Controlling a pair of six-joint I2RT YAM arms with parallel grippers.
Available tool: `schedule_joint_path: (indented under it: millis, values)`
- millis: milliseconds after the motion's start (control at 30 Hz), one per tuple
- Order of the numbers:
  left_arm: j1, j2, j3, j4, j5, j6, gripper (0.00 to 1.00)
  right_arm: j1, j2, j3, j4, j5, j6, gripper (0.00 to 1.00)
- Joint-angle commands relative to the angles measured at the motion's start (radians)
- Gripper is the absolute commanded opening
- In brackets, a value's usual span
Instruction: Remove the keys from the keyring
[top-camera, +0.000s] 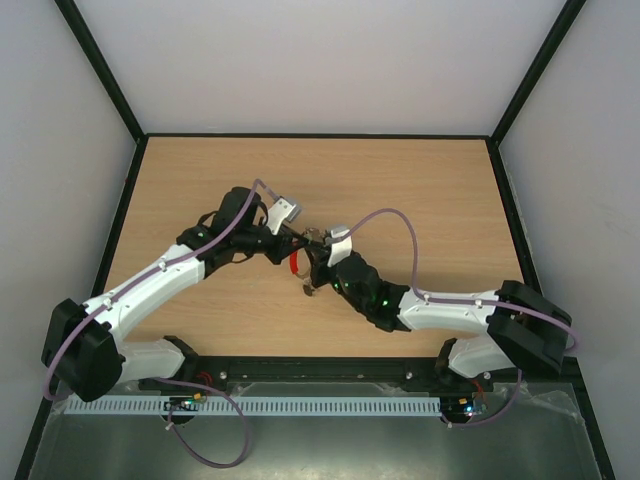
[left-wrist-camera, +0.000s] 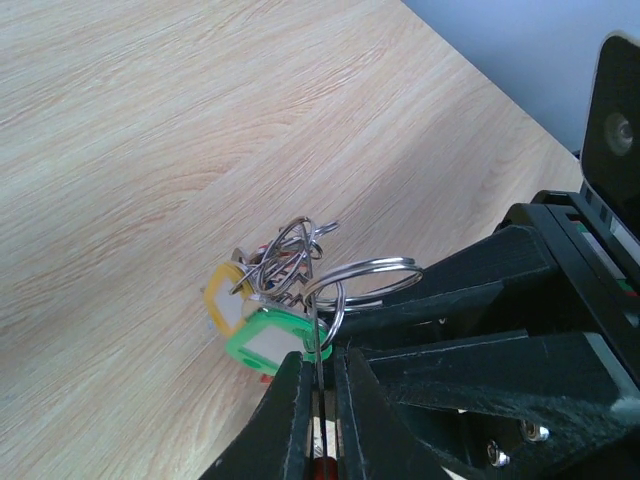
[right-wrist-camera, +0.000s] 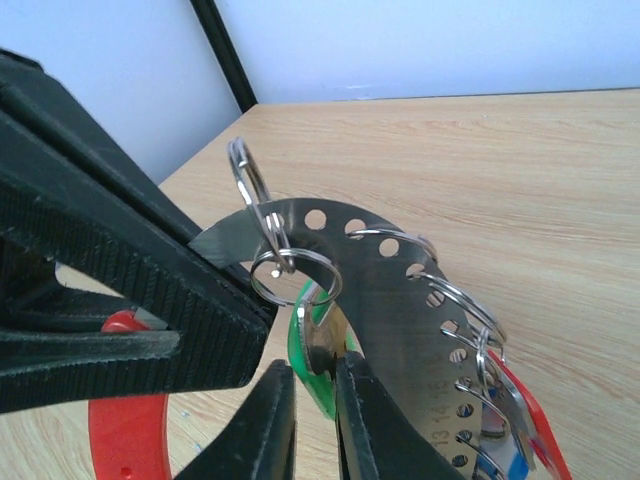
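Observation:
The keyring (right-wrist-camera: 390, 290) is a flat silvery arc with numbered holes and a red sleeve (right-wrist-camera: 125, 440). Small split rings hang the keys from it. My left gripper (left-wrist-camera: 318, 365) is shut on the keyring's thin edge (left-wrist-camera: 317, 330). Just beyond its tips are a green-tagged key (left-wrist-camera: 268, 340) and a yellow-tagged key (left-wrist-camera: 222, 300). My right gripper (right-wrist-camera: 315, 385) is closing on the green-tagged key (right-wrist-camera: 318, 355), which hangs from a split ring (right-wrist-camera: 295, 275). Red and blue tags (right-wrist-camera: 525, 435) hang further along. In the top view both grippers meet at mid-table beside the red sleeve (top-camera: 294, 265).
The wooden table (top-camera: 420, 200) is bordered by white walls with black edge strips. The left gripper's ribbed black finger (right-wrist-camera: 130, 260) fills the left of the right wrist view. The right arm's black body (left-wrist-camera: 520, 330) crowds the left wrist view.

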Motion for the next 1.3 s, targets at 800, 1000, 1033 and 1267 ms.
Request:
schedule_joint_path:
  millis: [800, 1000, 1033, 1267]
  values:
    - [-0.035, -0.038, -0.007, -0.009, 0.018, 0.025, 0.02, -0.014, -0.441, -0.091, -0.331, 0.007, 0.019, 0.02]
    - [-0.089, -0.034, -0.006, -0.025, -0.035, 0.048, 0.02, -0.017, -0.461, -0.091, -0.357, -0.038, 0.024, 0.02]
    - [-0.095, -0.033, -0.005, -0.028, -0.046, 0.050, 0.02, -0.019, -0.465, -0.092, -0.356, -0.050, 0.024, 0.02]
    - [-0.108, -0.031, -0.006, -0.030, -0.055, 0.060, 0.02, -0.103, -0.535, -0.138, -0.314, -0.252, 0.075, 0.02]
